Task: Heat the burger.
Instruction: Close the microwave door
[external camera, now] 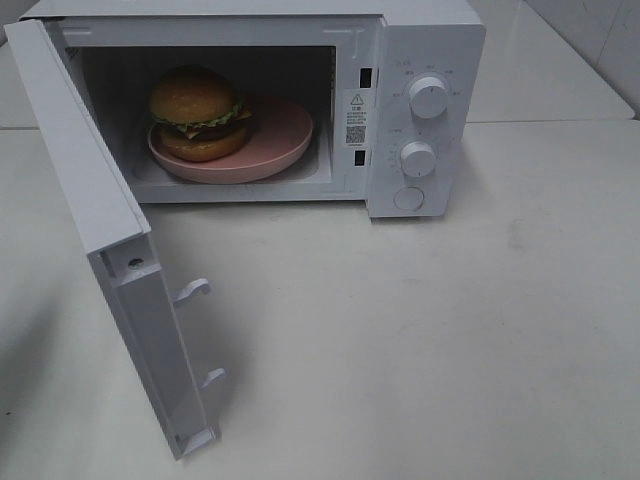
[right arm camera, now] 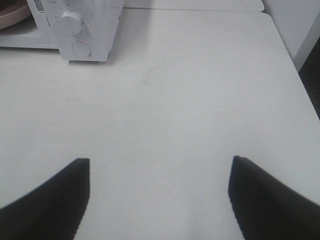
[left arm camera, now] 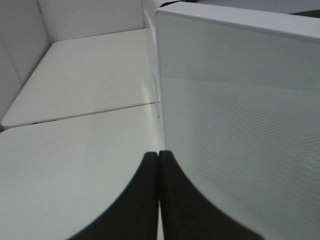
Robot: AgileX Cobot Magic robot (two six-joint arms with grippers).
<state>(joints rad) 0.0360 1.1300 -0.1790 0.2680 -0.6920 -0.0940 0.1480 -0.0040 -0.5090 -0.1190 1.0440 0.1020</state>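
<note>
Nearest us, the microwave door (external camera: 120, 260) is standing open, reaching toward 7 o'clock in the high view. Inside the microwave (external camera: 425, 40), at 11 o'clock, the burger (external camera: 197, 112) is sitting on the 9 o'clock side of a pink plate (external camera: 285, 140). We are seeing the left gripper (left arm camera: 159, 162) pressed together, empty, just beside the door's meshed face. The right gripper (right arm camera: 160, 162) is hanging spread wide, pinching nothing, over the white table (right arm camera: 165, 90).

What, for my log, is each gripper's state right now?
Left gripper: closed, holding nothing, by the microwave door.
Right gripper: open, empty, over the table.
</note>
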